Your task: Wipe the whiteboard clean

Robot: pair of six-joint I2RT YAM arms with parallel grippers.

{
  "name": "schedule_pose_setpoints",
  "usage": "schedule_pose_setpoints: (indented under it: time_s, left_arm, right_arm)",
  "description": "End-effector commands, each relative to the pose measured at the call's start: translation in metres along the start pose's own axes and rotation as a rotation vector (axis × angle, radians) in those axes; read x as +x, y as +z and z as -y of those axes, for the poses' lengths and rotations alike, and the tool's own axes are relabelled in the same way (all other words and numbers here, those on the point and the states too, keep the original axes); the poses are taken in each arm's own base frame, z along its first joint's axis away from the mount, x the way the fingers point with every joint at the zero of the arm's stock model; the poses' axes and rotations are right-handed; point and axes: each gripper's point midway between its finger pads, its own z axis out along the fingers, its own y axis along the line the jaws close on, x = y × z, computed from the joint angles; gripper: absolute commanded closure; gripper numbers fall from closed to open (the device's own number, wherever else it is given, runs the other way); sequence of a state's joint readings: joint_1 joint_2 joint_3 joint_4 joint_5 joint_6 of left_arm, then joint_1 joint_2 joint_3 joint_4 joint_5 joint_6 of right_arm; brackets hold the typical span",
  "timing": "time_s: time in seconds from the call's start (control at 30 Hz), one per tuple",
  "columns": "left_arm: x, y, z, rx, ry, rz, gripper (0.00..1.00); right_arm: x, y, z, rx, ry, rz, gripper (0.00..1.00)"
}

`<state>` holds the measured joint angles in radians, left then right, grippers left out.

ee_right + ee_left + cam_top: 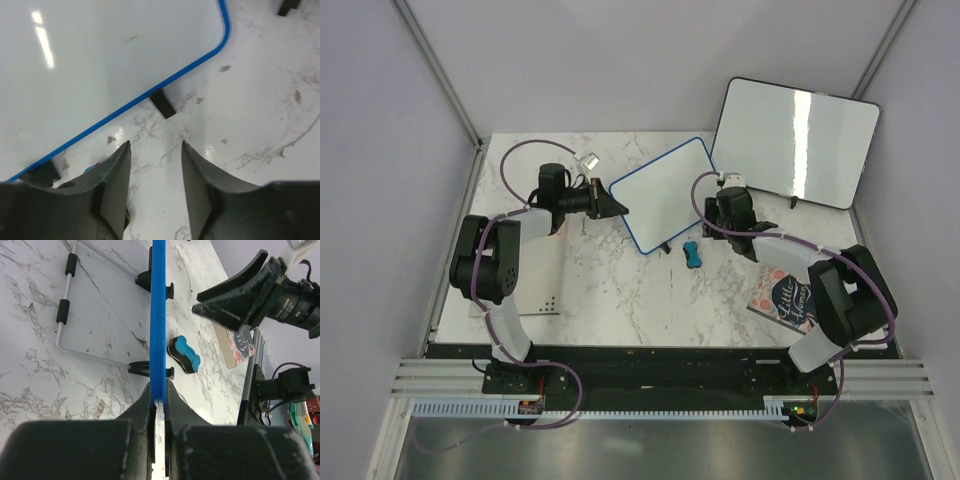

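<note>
Where we find the whiteboard: upright on its black feet near the middle of the marble table. It has a blue frame, and its face is white with a faint grey smudge in the right wrist view.
Left gripper: we see both fingers pressed tight on the board's blue end edge, one on each face.
Right gripper: we see it spread moderately, holding nothing, hovering over marble just in front of the board's lower edge.
Eraser: blue-topped, flat on the table just in front of the whiteboard, apart from both grippers.
Larger whiteboard: black-framed, propped at the far right behind.
Book: flat on the table near the right arm.
</note>
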<state>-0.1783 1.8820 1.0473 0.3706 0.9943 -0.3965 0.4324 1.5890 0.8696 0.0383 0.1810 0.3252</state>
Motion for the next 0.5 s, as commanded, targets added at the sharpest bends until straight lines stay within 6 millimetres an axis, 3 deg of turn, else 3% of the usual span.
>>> schedule_pose_setpoints:
  time_s: [0.0,0.03,0.07,0.1,0.23,0.47]
  left_arm:
    - [0.013,-0.004,0.009,0.013,0.026,-0.039,0.90]
    - [0.013,-0.005,0.010,0.012,0.034,-0.036,0.87]
    - [0.013,-0.005,0.009,0.005,0.039,-0.034,0.81]
    - [0.012,-0.005,0.009,-0.003,0.045,-0.029,0.78]
    - [0.010,-0.005,0.009,-0.001,0.043,-0.029,0.71]
    - [0.007,-0.008,0.011,-0.013,0.074,-0.013,0.60]
  right_arm:
    - [-0.038,0.011,0.045,0.113,0.112,0.099,0.60]
    - [-0.040,0.013,0.050,0.122,0.129,0.107,0.71]
    - [-0.046,0.017,0.054,0.127,0.142,0.119,0.94]
    - [-0.048,0.020,0.058,0.138,0.151,0.119,1.00]
    - [-0.050,0.039,0.067,0.170,0.158,0.095,1.00]
    - [-0.037,0.068,0.055,0.111,0.174,0.042,1.00]
